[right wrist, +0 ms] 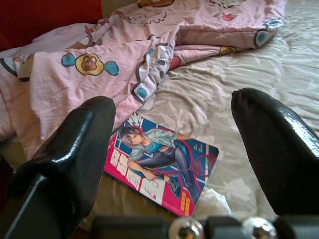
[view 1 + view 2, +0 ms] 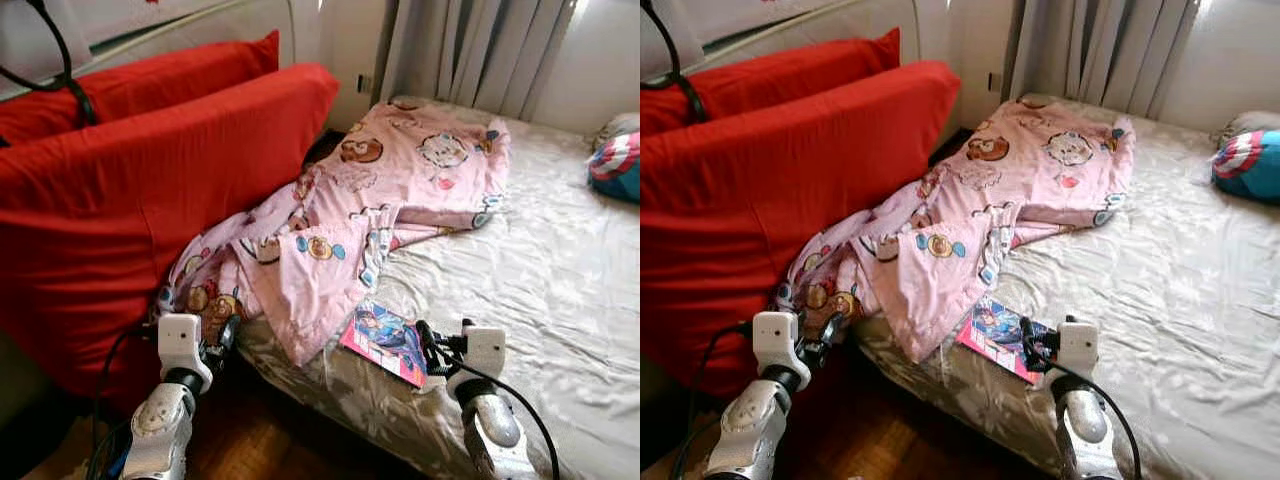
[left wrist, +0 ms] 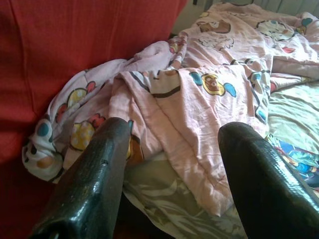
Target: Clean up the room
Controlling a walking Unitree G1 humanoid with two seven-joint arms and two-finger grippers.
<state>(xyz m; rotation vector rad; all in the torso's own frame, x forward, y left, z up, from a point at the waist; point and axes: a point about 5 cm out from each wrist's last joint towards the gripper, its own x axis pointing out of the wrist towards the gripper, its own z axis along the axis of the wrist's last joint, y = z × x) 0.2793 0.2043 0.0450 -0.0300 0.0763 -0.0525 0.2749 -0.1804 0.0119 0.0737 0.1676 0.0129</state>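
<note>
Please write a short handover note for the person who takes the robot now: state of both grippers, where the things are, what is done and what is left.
Left gripper: jaws open, empty, at the bed's near corner, facing the pink blanket.
Right gripper: jaws open, empty, just before the comic book.
Blanket: crumpled, spread across the bed toward the curtains, one end hanging off the edge against the red cushions.
Comic book: flat on the sheet near the bed's edge, beside the blanket's corner.
Blue round-patterned pillow: at the far right of the bed.
Done: nothing grasped yet.
Left: probably pick up the book, then straighten or fold the blanket.
</note>
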